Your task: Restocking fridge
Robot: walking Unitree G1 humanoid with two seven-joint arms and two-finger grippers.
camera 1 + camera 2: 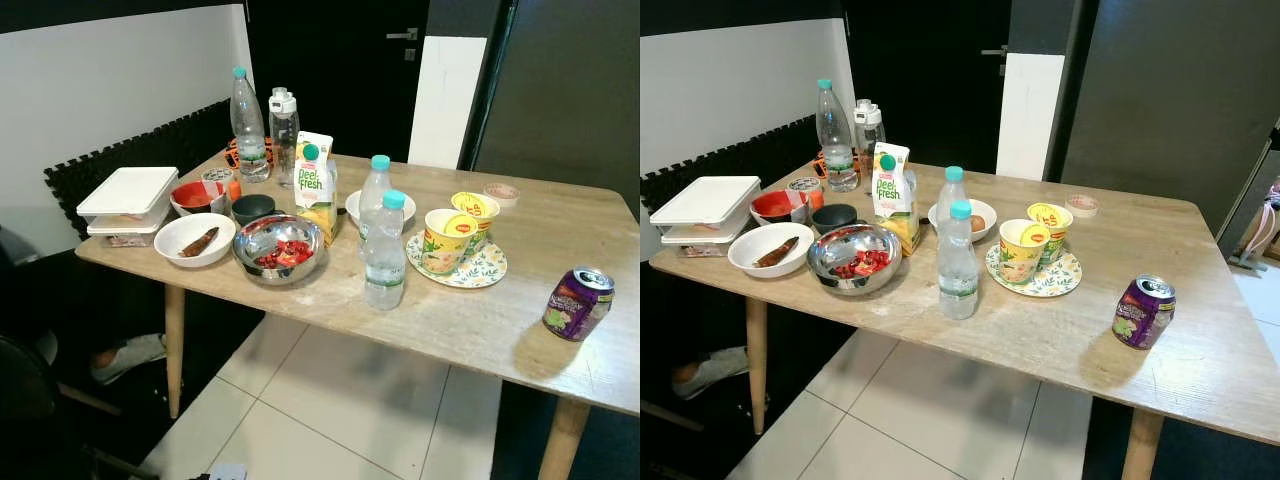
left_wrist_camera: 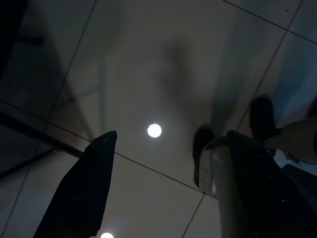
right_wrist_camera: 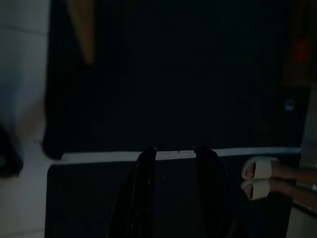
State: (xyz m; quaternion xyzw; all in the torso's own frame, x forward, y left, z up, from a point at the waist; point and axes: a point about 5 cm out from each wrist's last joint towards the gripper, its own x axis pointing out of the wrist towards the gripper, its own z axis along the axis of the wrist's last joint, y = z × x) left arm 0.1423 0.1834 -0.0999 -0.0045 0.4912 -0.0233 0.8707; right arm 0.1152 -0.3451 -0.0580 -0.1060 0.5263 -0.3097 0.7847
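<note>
A wooden table (image 1: 480, 325) holds the food items. A Peel Fresh juice carton (image 1: 315, 185) stands mid-table, with two small water bottles (image 1: 385, 250) to its right. A tall water bottle (image 1: 247, 125) and a clear flask (image 1: 284, 130) stand at the back. A steel bowl (image 1: 279, 247) holds red pieces. A purple can (image 1: 577, 303) stands alone at the right. My left gripper (image 2: 166, 139) hangs open over the tiled floor. In a dark view my right gripper (image 3: 177, 148) hangs low with a gap between its fingers, holding nothing.
A white lidded box (image 1: 127, 205), a white bowl (image 1: 195, 240), a red bowl (image 1: 195, 197) and a dark cup (image 1: 253, 208) crowd the table's left end. Yellow cups (image 1: 445, 240) sit on a floral plate (image 1: 490, 270). A person's shoe (image 1: 125, 357) lies under the table.
</note>
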